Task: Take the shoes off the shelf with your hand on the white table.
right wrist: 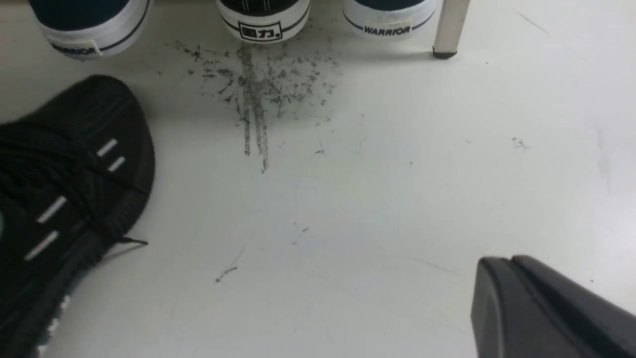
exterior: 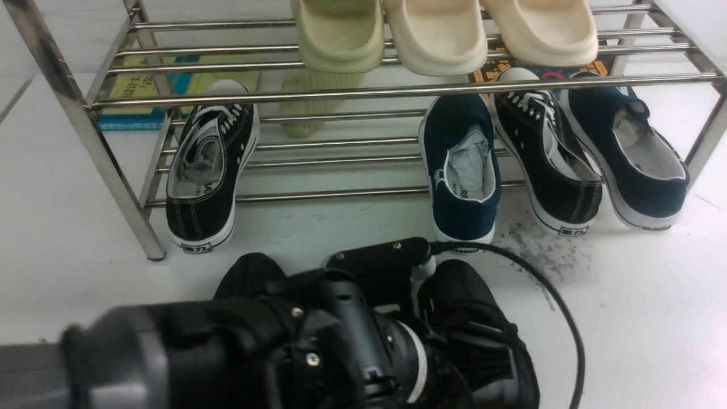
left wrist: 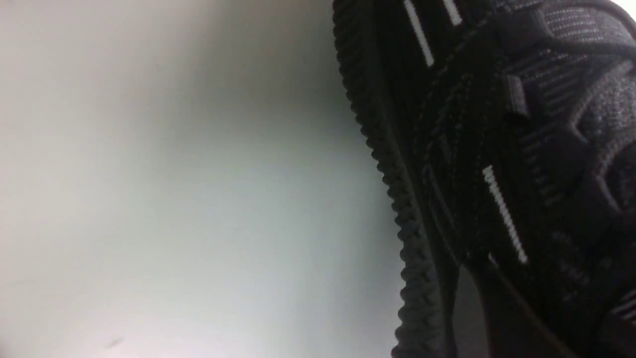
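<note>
The black knit sneakers are off the shoe rack. They lie on the white bench, in front of the rack's lower tier and apart from it, toes pointing toward the rack. The two lie side by side with a gap between them.

The left arm reaches in from the robot's left, low over the pair, and the left end effector is above the inner side of the right-hand sneaker. In the front view the wrist hides its fingertips. The left wrist view shows only the ridged sole, white side dashes, laces and knit upper of one sneaker, very close, against bare bench. The jaws are clenched; whether they pinch any part of a sneaker cannot be told. A black cable loops from the wrist around the right side of the pair.

The right end effector hangs over bare bench to the right of the sneakers, clear of them. Only a dark part of it shows, so I cannot tell whether it is released or clenched.

A patch of dark scuff marks lies on the bench between the right-hand sneaker and the rack. Against the lower tier lean two black canvas shoes and two navy shoes, all white-soled, with their heels down on the bench. Pale slippers sit on the top tier.
</note>
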